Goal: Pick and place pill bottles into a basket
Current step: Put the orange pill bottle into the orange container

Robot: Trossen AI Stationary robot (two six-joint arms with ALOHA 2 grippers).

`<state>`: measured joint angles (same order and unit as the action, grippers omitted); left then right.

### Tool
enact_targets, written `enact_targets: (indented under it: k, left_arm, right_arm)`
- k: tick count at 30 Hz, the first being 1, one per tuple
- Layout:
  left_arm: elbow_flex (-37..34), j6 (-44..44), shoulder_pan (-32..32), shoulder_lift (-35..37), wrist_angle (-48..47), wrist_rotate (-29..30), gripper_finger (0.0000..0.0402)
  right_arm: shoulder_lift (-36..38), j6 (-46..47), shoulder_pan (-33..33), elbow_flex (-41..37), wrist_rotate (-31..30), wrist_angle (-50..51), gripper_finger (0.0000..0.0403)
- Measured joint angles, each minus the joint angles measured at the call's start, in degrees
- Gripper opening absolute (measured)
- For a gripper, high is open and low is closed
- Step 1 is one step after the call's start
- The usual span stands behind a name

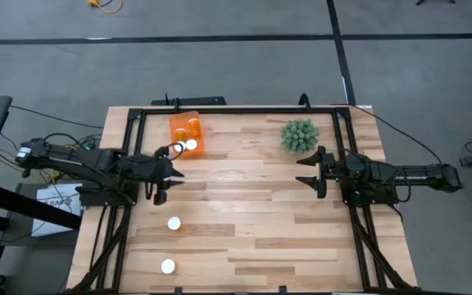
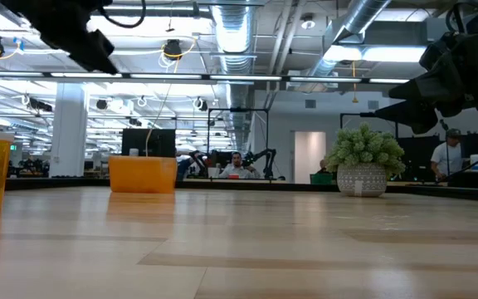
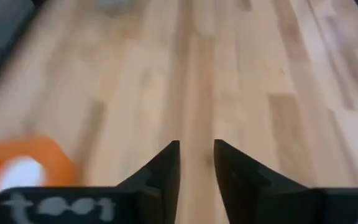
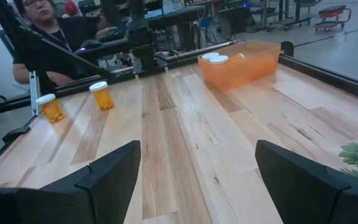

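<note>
The left hand hangs over the bench, just beside the near corner of the basket. Its two dark fingers stand only a narrow slit apart, and nothing sits between them; bare wood shows through the gap. It touches neither basket nor bottle.

The right hand waits on the other side of the bench, close to the green spiky plant. Its fingers are spread wide and hold nothing.

The basket is a bright orange, see-through bin at the far left of the bench, up against the black frame. Bottles lie inside it: white caps poke up at its rim, and from overhead two round white caps show at the end nearest the left hand.

Two pill bottles remain out on the wood, well apart from the basket, toward the near left part of the bench. One stands closer to the middle, the other nearer the front edge. Both stand upright, small orange cylinders with white caps, some way apart from each other.

A person in dark clothing sits beyond the bench, behind the left arm.
</note>
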<state>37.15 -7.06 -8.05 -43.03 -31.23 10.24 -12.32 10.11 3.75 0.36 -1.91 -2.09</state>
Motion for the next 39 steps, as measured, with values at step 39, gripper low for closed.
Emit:
enact_targets:
  k: [39]
  left_arm:
    - [17.2,-36.1,-23.5,-33.0,-21.2,-5.9,0.0238]
  right_arm:
    - [0.0,0.0,0.0,0.0,0.2,0.2,0.0311]
